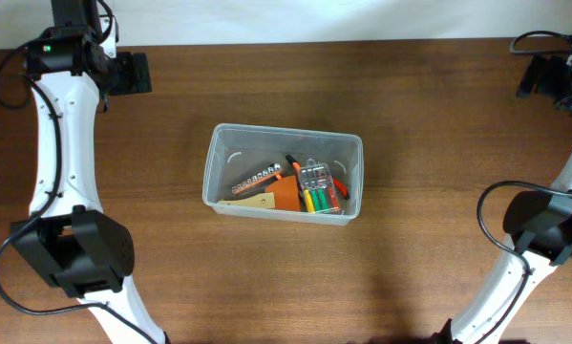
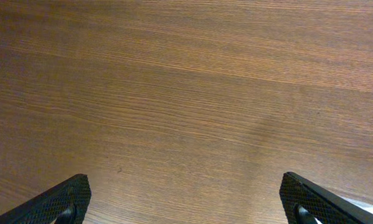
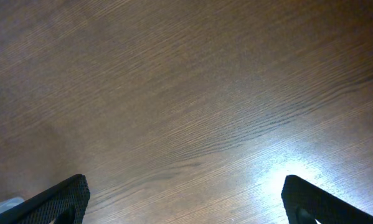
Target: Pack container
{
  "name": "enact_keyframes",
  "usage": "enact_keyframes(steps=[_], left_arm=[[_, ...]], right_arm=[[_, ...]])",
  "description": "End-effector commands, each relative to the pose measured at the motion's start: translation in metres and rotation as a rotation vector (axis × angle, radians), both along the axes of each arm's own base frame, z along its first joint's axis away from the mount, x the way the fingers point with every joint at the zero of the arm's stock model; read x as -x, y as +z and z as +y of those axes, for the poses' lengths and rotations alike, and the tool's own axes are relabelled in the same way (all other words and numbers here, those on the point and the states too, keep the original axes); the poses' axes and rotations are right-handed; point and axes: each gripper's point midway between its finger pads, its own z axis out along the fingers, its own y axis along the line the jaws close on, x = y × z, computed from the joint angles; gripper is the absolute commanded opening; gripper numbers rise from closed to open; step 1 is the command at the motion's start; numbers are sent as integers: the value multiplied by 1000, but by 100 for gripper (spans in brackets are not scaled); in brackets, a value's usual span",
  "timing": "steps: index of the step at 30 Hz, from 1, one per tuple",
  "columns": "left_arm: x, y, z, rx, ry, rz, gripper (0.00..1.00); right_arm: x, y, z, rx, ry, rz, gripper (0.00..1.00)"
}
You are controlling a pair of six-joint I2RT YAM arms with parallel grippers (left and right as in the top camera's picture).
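One container (image 1: 266, 128) (tools (image 1: 309, 188) inside), long axis left-right; left gripper (image 2: 183, 186), right gripper (image 3: 185, 186) both spread apart.

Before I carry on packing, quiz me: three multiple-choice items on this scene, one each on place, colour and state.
1. Where does the clear container sit?
A. at the far left edge
B. under the right arm
C. in the middle of the table

2. What colour is the table?
A. white
B. dark brown
C. green

3. How do the left and right jaws stand?
A. open, empty
B. shut on a marker
C. shut on the container

Answers: C, the overhead view shows it centred; B, brown wood grain fills every view; A, both wrist views show jaws wide apart over bare wood.
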Motion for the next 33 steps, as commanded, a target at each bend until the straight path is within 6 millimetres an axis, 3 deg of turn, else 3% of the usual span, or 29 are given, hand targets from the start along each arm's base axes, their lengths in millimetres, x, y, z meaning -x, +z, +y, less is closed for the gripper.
enact_keyframes(steps=[1, 5, 33], left_arm=[[4, 20, 16, -79, 54, -33, 99], [4, 23, 29, -131, 93, -41, 99], [4, 23, 27, -125, 89, -42, 99]], right_arm=[[-1, 9, 0, 7, -8, -26, 99], [-1, 9, 0, 7, -8, -26, 99], [-1, 9, 0, 8, -8, -26, 99]])
